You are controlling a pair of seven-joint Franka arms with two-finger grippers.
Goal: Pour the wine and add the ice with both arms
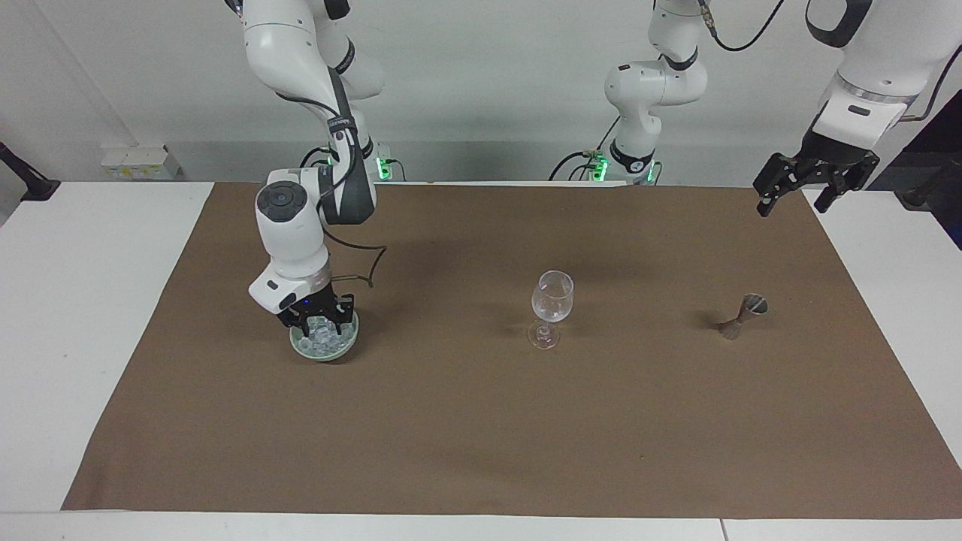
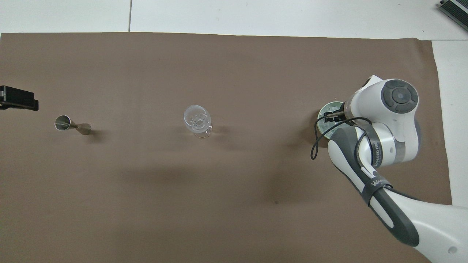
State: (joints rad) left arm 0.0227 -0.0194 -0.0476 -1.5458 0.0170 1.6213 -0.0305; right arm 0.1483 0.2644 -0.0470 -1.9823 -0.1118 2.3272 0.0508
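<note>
Translucent whitish cubes of ice [image 1: 322, 336] lie heaped in a pale green bowl [image 1: 325, 350] on the brown mat [image 1: 481, 421], toward the right arm's end of the counter [image 1: 83, 315]; the right tool [image 1: 319, 324] is down in the bowl among the cubes, its fingers partly drawn in around the heap, though whether they grip a cube I cannot tell; from overhead the right arm [image 2: 384, 142] covers most of the bowl; a clear stemmed wine glass [image 1: 552, 306] stands upright near the middle of the mat, well apart from the bowl; a small metal jigger [image 1: 742, 315] stands upright toward the left arm's end, well apart from the glass; the left tool [image 1: 803, 188] hangs in the air over the mat's corner at that end, its fingers spread apart and holding nothing; overhead only its black tip [image 2: 17, 102] shows at the edge; the left arm waits.
</note>
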